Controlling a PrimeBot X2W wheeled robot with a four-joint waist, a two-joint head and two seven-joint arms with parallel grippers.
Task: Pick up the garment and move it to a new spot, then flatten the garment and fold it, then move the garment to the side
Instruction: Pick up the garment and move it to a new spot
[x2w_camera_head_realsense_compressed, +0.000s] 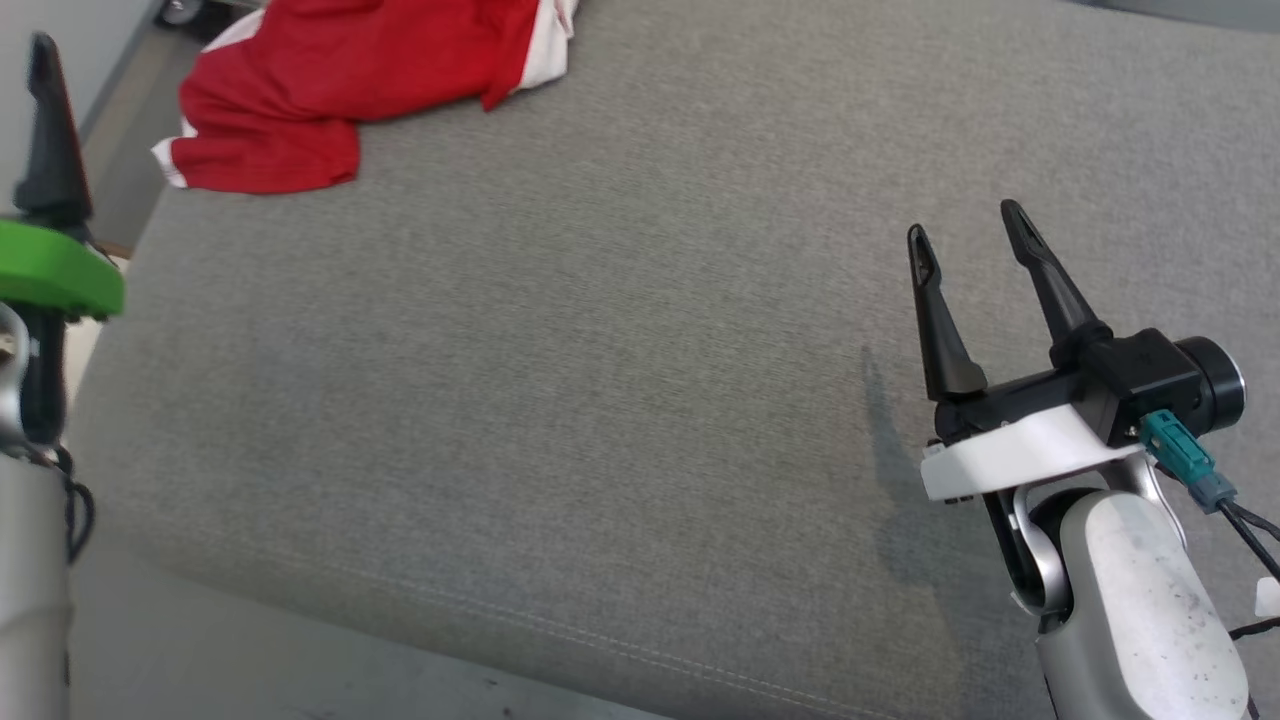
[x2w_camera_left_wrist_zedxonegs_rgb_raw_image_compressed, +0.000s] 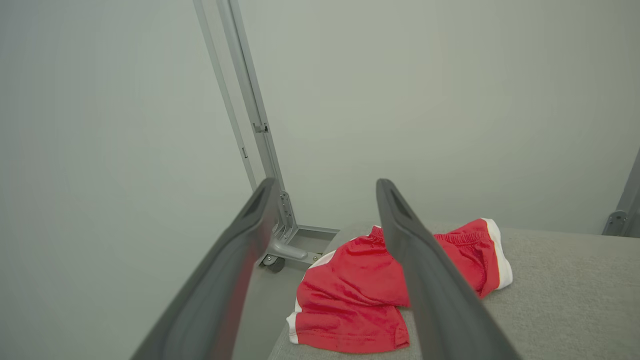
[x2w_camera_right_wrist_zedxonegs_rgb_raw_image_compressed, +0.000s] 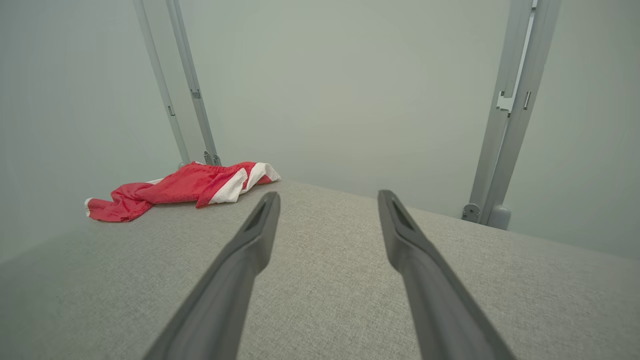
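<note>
The garment (x2w_camera_head_realsense_compressed: 340, 90) is a crumpled pair of red shorts with white trim, lying at the far left corner of the grey padded surface (x2w_camera_head_realsense_compressed: 600, 400). My right gripper (x2w_camera_head_realsense_compressed: 965, 228) hovers open and empty over the right side of the surface, far from the garment. One dark finger (x2w_camera_head_realsense_compressed: 48, 130) of my left gripper rises at the left edge, beyond the surface's side. In the left wrist view the left gripper (x2w_camera_left_wrist_zedxonegs_rgb_raw_image_compressed: 326, 186) is open and empty, with the garment (x2w_camera_left_wrist_zedxonegs_rgb_raw_image_compressed: 350, 295) ahead and below. The right wrist view shows the right gripper (x2w_camera_right_wrist_zedxonegs_rgb_raw_image_compressed: 328, 196) open and the garment (x2w_camera_right_wrist_zedxonegs_rgb_raw_image_compressed: 185, 187) far off to the left.
Grey metal frame posts (x2w_camera_right_wrist_zedxonegs_rgb_raw_image_compressed: 510, 110) stand behind the surface against a pale wall. Another post (x2w_camera_left_wrist_zedxonegs_rgb_raw_image_compressed: 250, 100) with a caster wheel (x2w_camera_left_wrist_zedxonegs_rgb_raw_image_compressed: 274, 262) stands on the floor just past the garment's corner. The surface's rounded front edge (x2w_camera_head_realsense_compressed: 600, 650) runs along the bottom.
</note>
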